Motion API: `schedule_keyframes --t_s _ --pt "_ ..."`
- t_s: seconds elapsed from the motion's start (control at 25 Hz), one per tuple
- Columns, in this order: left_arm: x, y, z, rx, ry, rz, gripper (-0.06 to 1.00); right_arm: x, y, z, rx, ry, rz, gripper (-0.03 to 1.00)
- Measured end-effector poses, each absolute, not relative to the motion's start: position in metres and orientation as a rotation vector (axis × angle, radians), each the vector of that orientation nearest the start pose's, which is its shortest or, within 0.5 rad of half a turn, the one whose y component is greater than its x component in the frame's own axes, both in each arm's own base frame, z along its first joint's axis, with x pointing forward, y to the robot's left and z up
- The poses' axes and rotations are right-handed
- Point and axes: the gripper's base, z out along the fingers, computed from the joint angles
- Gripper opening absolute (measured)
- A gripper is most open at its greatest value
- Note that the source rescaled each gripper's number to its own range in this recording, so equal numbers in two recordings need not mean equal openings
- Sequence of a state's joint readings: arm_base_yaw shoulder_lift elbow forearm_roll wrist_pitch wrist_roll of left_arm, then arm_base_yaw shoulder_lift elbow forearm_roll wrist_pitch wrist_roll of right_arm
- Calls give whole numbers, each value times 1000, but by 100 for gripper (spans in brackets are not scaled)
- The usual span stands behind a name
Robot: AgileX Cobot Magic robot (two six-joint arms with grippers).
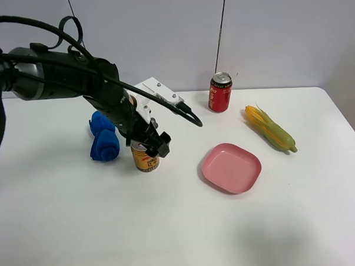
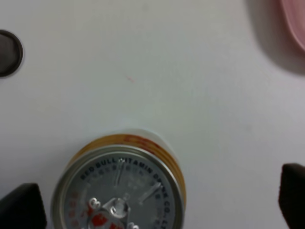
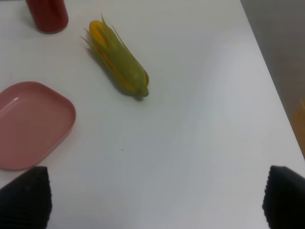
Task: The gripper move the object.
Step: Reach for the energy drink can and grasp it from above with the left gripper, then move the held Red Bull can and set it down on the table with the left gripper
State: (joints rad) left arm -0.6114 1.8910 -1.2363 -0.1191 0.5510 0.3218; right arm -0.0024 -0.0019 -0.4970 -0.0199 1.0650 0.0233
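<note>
Hovering over the yellow-gold drink can (image 1: 147, 162), the left end effector (image 1: 149, 143) is seen with its fingers (image 2: 21, 205) spread wide, one close to the can's silver top and the other well apart from it. The can is stood upright on the white bench (image 1: 170, 227), just beside a blue cloth (image 1: 103, 139). A pink plate (image 1: 231, 166), a red soda can (image 1: 220, 92) and a corn cob (image 1: 270, 128) are set well apart from it. The right end effector (image 3: 156, 195) is likewise spread and empty.
</note>
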Motion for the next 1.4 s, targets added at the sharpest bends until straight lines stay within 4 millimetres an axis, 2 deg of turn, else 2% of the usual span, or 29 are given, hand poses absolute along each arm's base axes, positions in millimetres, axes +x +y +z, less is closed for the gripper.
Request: schedule_keyframes --t_s 0.2,0.48,1.0,1.04,1.08,1.12,1.16,1.2,1.32,1.4 --pt "318 -226 171 1110 2482 -192 100 -5 -2 276 27 2049 -11 100" --pt "332 -212 158 1068 2518 -160 100 -5 -2 276 27 2049 -11 100" --pt "339 -213 126 1062 2541 -147 100 -5 -2 276 27 2049 -11 100" --pt "340 -213 124 1062 2542 -147 96 -5 -2 276 27 2049 -11 100" --pt "340 -213 125 1060 2540 -148 86 -5 -2 276 27 2049 -11 100" --pt "340 -213 125 1059 2538 -148 62 -5 -2 276 27 2049 -11 100" --pt "340 -213 125 1054 2540 -152 26 -5 -2 276 27 2049 -11 100" --pt "340 -213 126 1055 2538 -150 0 -5 -2 276 27 2049 -11 100" --pt "336 -211 135 1036 2563 -158 5 -5 -2 276 27 2049 -11 100" --pt "333 -210 154 975 2566 -177 5 -5 -2 276 27 2049 -11 100"
